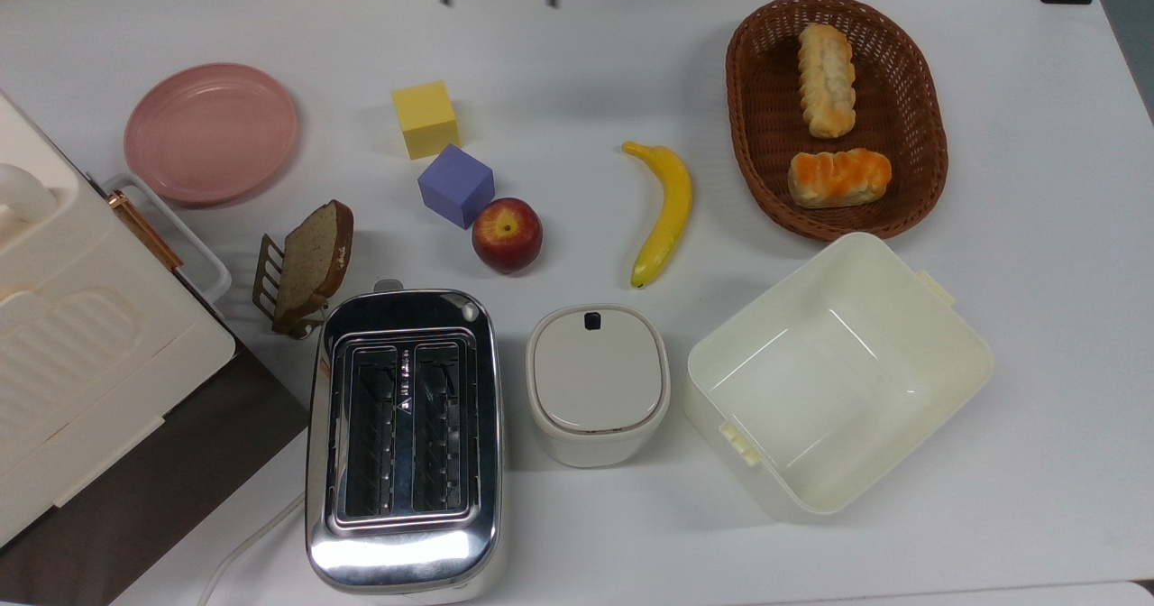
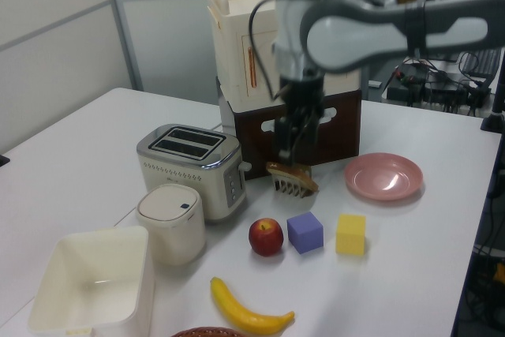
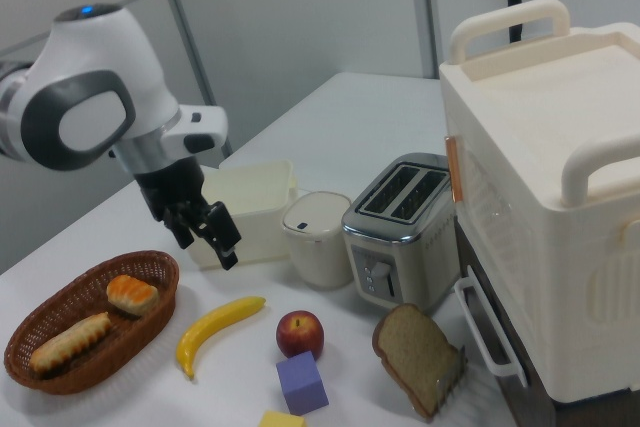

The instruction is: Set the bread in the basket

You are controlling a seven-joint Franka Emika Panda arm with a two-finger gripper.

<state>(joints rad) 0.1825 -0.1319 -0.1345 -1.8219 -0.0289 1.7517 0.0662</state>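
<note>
Item: bread (image 1: 827,80), a long narrow ridged roll, cream with faint orange-brown stripes, soft-looking and segmented. It lies flat inside the basket (image 1: 929,128), in the part toward 12 o'clock in the top view, its long axis running 12 to 6

Container: basket, an oval of dark-brown woven wicker with low sides; it also holds a shorter orange-topped bun (image 1: 839,178) at the 6 o'clock end, apart from the roll

Gripper (image 3: 207,229): black two-finger claw, fingers spread wide and holding nothing, raised above the table (image 1: 1037,227); in the right view it hangs over the bare surface between the basket and the cream plastic box (image 1: 969,353)

Step, as judged: placement looks finished, with the roll resting in the basket and the claw clear of it. The next move calls for little more than parking the arm, with no further grasp needed

Other stock on the white matte table:
- banana (image 1: 667,209), smooth yellow, curved, at 9 o'clock of the basket
- apple (image 1: 507,234), glossy red
- purple cube (image 1: 455,185) and yellow cube (image 1: 425,118), matte, foam-like
- pink plate (image 1: 210,133), round
- toaster (image 1: 401,435), polished chrome
</note>
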